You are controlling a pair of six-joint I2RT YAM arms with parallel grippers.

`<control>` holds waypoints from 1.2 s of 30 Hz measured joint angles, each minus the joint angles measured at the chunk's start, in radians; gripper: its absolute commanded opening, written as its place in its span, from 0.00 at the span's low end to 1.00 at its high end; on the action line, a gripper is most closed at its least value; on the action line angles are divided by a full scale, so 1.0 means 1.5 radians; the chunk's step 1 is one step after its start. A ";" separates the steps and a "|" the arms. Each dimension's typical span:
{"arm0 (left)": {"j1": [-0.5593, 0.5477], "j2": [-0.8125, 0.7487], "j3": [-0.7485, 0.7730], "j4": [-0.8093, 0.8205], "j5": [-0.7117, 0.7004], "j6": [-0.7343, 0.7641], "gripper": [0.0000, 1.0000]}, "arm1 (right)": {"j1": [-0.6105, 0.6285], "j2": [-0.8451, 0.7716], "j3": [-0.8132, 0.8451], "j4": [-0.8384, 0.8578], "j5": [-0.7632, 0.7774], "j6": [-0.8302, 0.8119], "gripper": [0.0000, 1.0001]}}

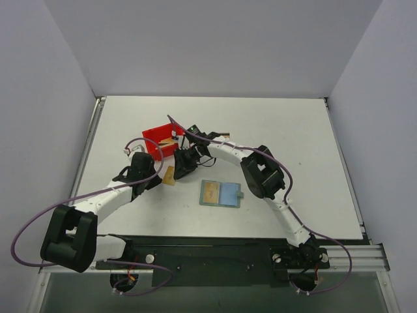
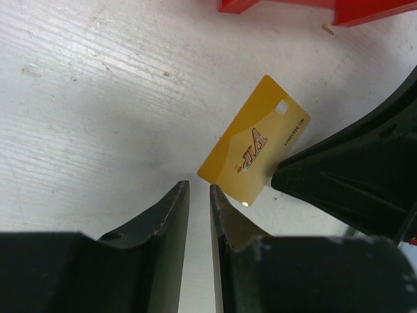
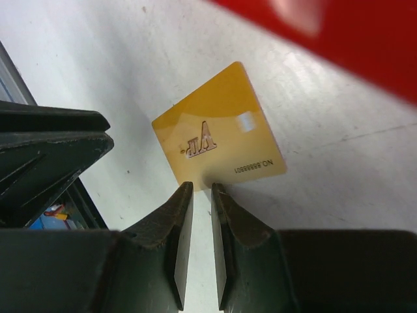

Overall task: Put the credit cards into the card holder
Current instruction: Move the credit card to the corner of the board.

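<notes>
Top external: loose credit card (image 1: 169,175) lies on the bench (image 1: 293,143), just on the near side of the red bin (image 1: 154,135). It is left of the card holder (image 1: 220,193) and apart from it. Its long axis runs roughly near-to-far, slightly skewed. The holder lies open and flat, blue inside up, long axis left-right, snap tab (image 1: 240,194) on its right edge. A second gold card (image 1: 210,192) sits on its left half.

Left wrist: the loose card is face up, with "VIP" lettering and a number line. Here its long axis runs diagonally, lower left to upper right, toward the bin. Left hand (image 2: 199,189) has its fingers a narrow slit apart, bare bench showing through, nothing gripped. The card's near corner sits right at one fingertip (image 2: 218,195); can't tell if they touch.

Right wrist: right hand (image 3: 201,188) is also only a slit open, tips right at the card's numbered edge. The card is seen flat-on, not between the fingers, so nothing is held. Can't tell whether one card edge is lifted off the bench.
</notes>
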 measured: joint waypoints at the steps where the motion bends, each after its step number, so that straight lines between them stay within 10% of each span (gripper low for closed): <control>1: 0.002 0.000 0.000 0.000 0.000 0.000 0.29 | 0.003 0.001 0.000 0.000 -0.004 -0.002 0.15; 36: 0.020 0.159 0.019 0.194 0.016 0.024 0.29 | -0.041 0.016 0.028 0.055 0.094 0.081 0.00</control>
